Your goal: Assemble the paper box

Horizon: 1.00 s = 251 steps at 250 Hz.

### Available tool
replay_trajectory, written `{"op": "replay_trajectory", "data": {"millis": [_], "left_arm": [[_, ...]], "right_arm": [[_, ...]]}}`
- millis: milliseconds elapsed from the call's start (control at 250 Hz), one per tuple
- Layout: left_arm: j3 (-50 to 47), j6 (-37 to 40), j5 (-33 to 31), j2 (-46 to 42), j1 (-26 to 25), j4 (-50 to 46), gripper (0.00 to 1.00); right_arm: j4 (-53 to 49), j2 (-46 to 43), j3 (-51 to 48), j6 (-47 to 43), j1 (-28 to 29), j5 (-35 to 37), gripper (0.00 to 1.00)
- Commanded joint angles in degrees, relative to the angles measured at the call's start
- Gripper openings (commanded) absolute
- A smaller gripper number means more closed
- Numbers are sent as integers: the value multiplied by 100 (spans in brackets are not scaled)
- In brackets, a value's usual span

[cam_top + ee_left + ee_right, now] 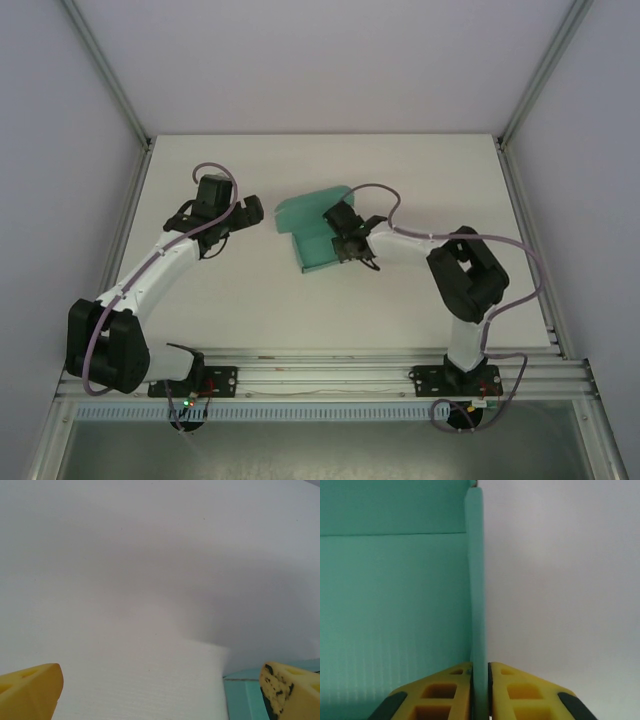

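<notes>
The overhead camera looks down from behind the arms; both close wrist cameras catch the paper box [305,235].

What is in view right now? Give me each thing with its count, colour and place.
paper box: 1, teal-green, middle of the table, partly folded with flaps raised
table: 1, white, under everything
walls: 3, white, at the back and both sides
frame rail: 1, silver, along the near table edge by the arm bases
cables: 2, purplish-grey, one looping along each arm
arms: 2, white and black, bolted at the near edge
left gripper: 1, black with yellow fingers, open, left of the box and apart from it
right gripper: 1, black with yellow fingers, shut on an upright flap of the box
</notes>
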Motion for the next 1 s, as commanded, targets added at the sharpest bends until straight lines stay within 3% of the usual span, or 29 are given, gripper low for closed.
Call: {"op": "replay_trajectory", "data": {"millis": [0, 156, 216, 324, 452, 620, 783, 859, 915, 999], "left_arm": [[86, 51, 115, 136, 22, 140, 100], [114, 379, 547, 276, 23, 328, 100], [73, 664, 885, 275, 20, 522, 100], [-17, 1211, 1529, 240, 23, 932, 100], [90, 1919, 2179, 230, 20, 1203, 100], [538, 3472, 3276, 541, 17, 883, 100], [1297, 4970, 4388, 1318, -1, -107, 100], [1860, 5483, 4455, 1784, -58, -751, 100], [2284, 5722, 4401, 2127, -82, -1195, 99], [2844, 6082, 4314, 2576, -92, -1812, 90]], "right_arm": [[-379, -328, -299, 2024, 269, 778, 16], [93, -714, -573, 2315, 577, 603, 28], [0, -851, -556, 2225, 575, 893, 33], [-331, -1120, -368, 1671, 568, 1680, 52], [-188, -1482, -243, 473, 388, 1887, 73], [322, -2020, -244, -1169, -274, 237, 89], [304, -1927, 226, -3069, -913, -1587, 97], [-142, -1544, 645, -3792, -1188, -2492, 97], [-507, -1210, 1005, -4058, -1305, -2674, 94], [-1042, -745, 1506, -4305, -1443, -2762, 84]]}}
